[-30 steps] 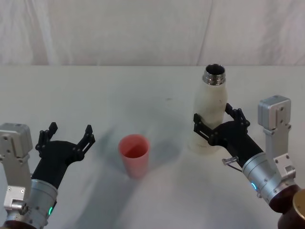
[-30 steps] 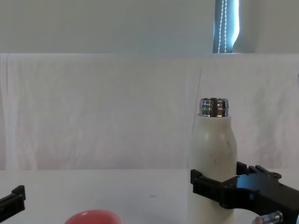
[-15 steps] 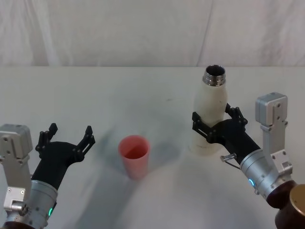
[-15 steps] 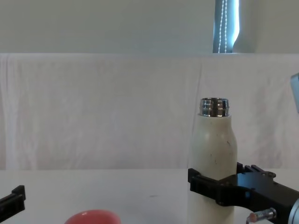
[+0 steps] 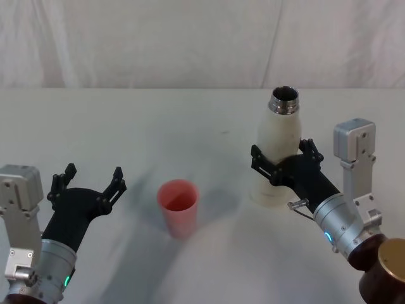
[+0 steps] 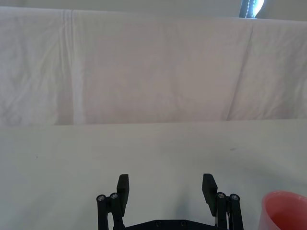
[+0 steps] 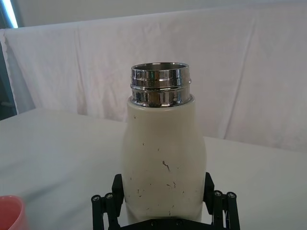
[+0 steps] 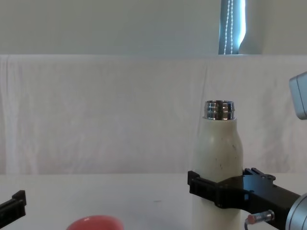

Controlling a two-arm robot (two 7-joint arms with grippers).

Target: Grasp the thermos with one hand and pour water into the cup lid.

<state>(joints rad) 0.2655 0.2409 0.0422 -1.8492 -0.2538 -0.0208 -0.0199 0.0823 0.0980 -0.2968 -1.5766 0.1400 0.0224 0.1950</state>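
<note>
Toward right side of counter (image 5: pixel 126 120), head view: right claw (image 5: pixel 277 163) brackets thermos (image 5: pixel 277 152) at mid-body, jaws spread around it, closure not confirmed. Grasp step in hand; next move likely calls for squeeze, lift, tilt toward cup lid (image 5: pixel 178 206) near counter's front middle. Left claw (image 5: pixel 85 183) parked front left, wide open, empty.

Left wrist view: fingers (image 6: pixel 123 188) apart, nothing between.

Right wrist view: thermos upright, uncapped, fingers (image 7: pixel 117 184) flanking both sides.

Chest view: dark fingers (image 8: pixel 204 184) at thermos flanks.
</note>
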